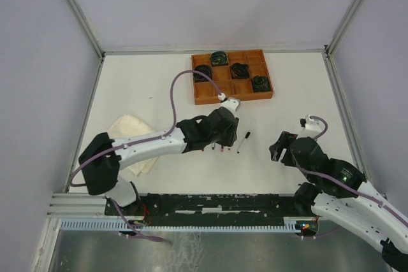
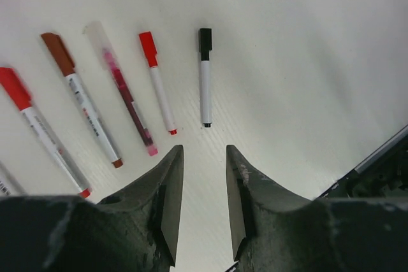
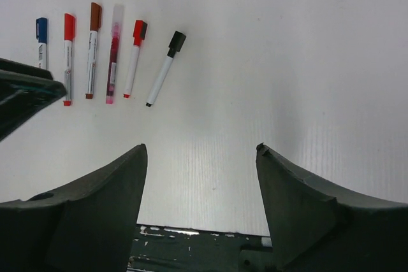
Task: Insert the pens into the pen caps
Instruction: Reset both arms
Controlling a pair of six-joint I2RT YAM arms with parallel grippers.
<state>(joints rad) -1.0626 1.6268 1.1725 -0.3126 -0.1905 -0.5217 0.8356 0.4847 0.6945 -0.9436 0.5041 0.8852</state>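
Left claw [image 2: 204, 152], slightly parted and empty, hovers nearest the black-capped pen [image 2: 204, 81], lying on the surface [image 2: 306, 62] straight ahead with its long axis pointing away, while the right claw [image 3: 201, 152], spread empty, sits farther off.

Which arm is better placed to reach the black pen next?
Left. The left gripper hangs empty just short of the black pen's tail; the right gripper, also empty, sits farther off to the side.
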